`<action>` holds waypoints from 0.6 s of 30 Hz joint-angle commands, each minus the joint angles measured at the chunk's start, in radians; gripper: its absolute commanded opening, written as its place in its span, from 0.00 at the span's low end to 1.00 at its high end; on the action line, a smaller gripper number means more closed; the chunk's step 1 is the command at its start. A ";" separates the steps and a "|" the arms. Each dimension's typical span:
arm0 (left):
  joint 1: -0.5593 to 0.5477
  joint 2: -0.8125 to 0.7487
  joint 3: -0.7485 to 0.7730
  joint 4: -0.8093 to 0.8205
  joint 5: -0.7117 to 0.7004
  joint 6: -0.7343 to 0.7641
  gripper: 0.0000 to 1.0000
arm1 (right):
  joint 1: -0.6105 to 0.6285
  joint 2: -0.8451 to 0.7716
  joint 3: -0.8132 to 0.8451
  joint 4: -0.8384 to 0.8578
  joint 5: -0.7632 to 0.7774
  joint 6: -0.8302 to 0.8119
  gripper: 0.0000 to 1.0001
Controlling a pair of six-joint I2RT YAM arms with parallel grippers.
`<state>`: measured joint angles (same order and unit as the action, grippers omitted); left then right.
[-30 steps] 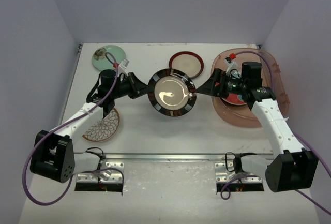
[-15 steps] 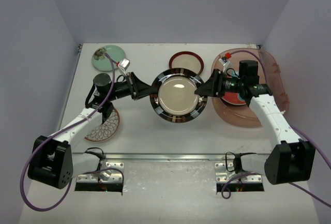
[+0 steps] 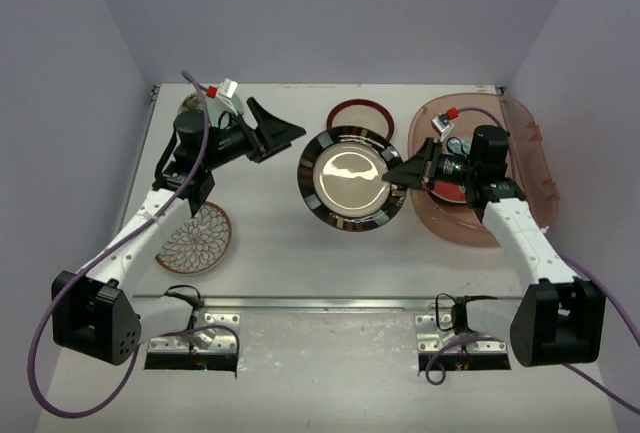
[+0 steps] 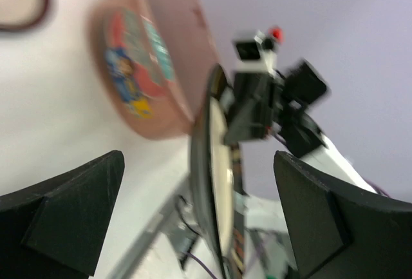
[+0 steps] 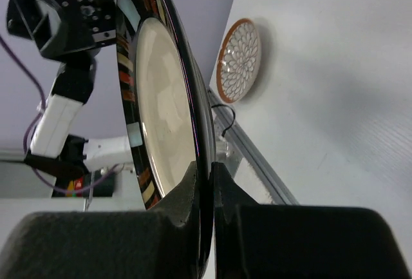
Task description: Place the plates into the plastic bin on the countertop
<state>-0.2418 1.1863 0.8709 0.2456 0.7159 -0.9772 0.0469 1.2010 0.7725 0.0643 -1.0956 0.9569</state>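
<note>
Black-rimmed plate (image 3: 350,178) hangs over the surface (image 3: 270,243) beside the bin (image 3: 520,118), its edge pinched in my right claw (image 3: 396,175) alone; left claw (image 3: 288,131) gapes empty. I fear it swivelling or slipping, clipping the bin's wall.

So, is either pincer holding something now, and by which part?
The right pincer grips the black-rimmed plate by its rim. The left pincer is open and holds nothing.

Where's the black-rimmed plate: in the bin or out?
Out. The plate hangs beside the bin, its rim gripped by the right tool; the left tool is open, clear of it.
</note>
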 commanded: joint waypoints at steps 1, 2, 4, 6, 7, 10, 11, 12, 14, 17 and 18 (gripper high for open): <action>0.025 -0.076 0.250 -0.481 -0.536 0.288 1.00 | -0.166 -0.107 0.101 -0.110 0.091 0.027 0.00; 0.031 -0.095 0.288 -0.534 -0.627 0.312 1.00 | -0.210 -0.121 0.098 -0.128 0.117 0.041 0.00; 0.032 -0.132 0.316 -0.590 -0.730 0.360 1.00 | -0.290 -0.146 0.095 -0.182 0.198 0.049 0.00; 0.032 -0.177 0.327 -0.631 -0.793 0.440 1.00 | -0.411 -0.175 0.082 -0.235 0.323 0.067 0.00; 0.032 -0.191 0.322 -0.641 -0.783 0.474 1.00 | -0.463 -0.184 0.069 -0.238 0.359 0.089 0.00; 0.032 -0.220 0.276 -0.657 -0.663 0.545 1.00 | -0.570 -0.204 0.045 -0.236 0.511 0.140 0.00; 0.032 -0.228 0.253 -0.654 -0.640 0.560 1.00 | -0.582 -0.204 0.048 -0.235 0.557 0.148 0.00; 0.032 -0.235 0.231 -0.652 -0.629 0.570 1.00 | -0.587 -0.202 0.050 -0.233 0.600 0.154 0.00; 0.032 -0.256 0.154 -0.658 -0.613 0.603 1.00 | -0.587 -0.198 0.046 -0.211 0.738 0.181 0.00; 0.032 -0.278 0.070 -0.658 -0.603 0.619 1.00 | -0.583 -0.173 0.028 -0.192 0.866 0.195 0.00; 0.032 -0.284 0.044 -0.656 -0.596 0.622 1.00 | -0.582 -0.162 0.029 -0.193 0.896 0.193 0.00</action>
<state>-0.2127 0.9120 1.0075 -0.3743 0.0884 -0.4328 -0.5523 1.0411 0.7829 -0.2544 -0.3668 1.0754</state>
